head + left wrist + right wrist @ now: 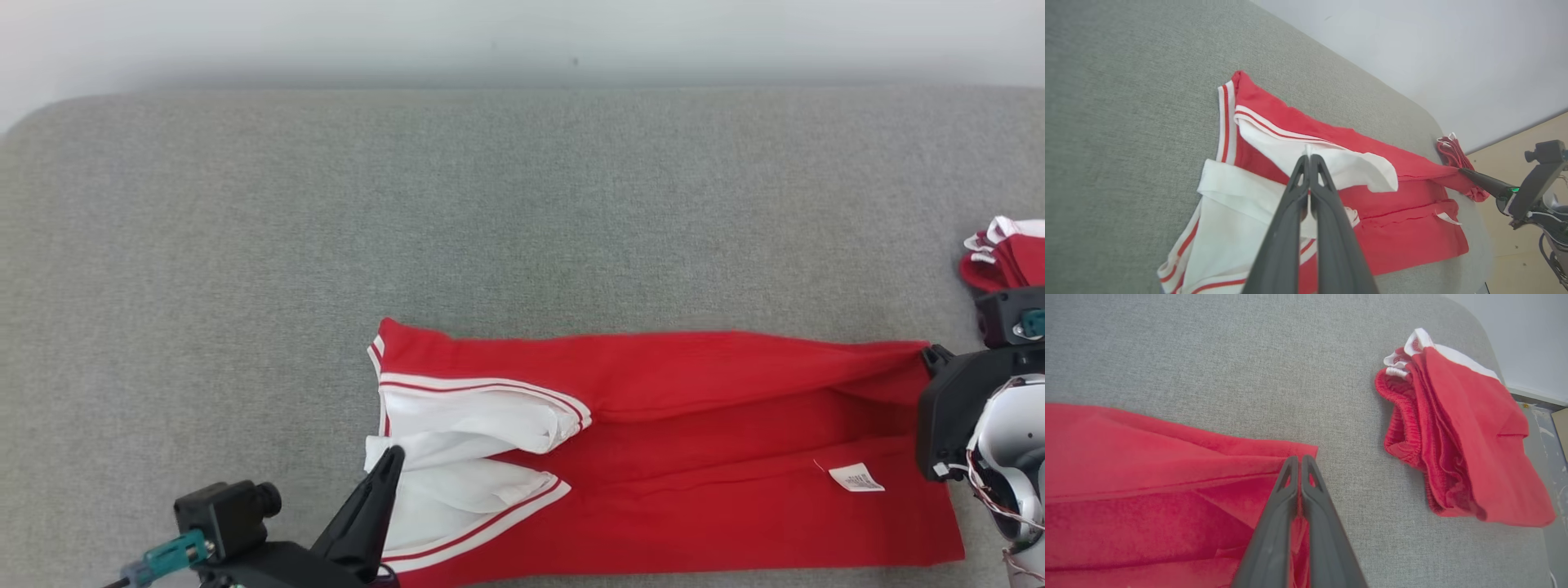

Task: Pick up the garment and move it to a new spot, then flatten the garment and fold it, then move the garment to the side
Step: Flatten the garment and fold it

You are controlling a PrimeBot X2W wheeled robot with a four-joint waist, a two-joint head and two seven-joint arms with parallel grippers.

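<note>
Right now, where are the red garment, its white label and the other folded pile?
red garment (694, 376): head view, upper red panel.
white label (856, 478): head view, label's middle.
folded pile (1470, 437): right wrist view, top red layer.

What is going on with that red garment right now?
The red garment lies spread lengthwise on the grey cushion. The left pincer is shut on its white fabric at one end; the right pincer is shut on a red corner at the other end. A second red garment sits folded off to the right, untouched.
</note>
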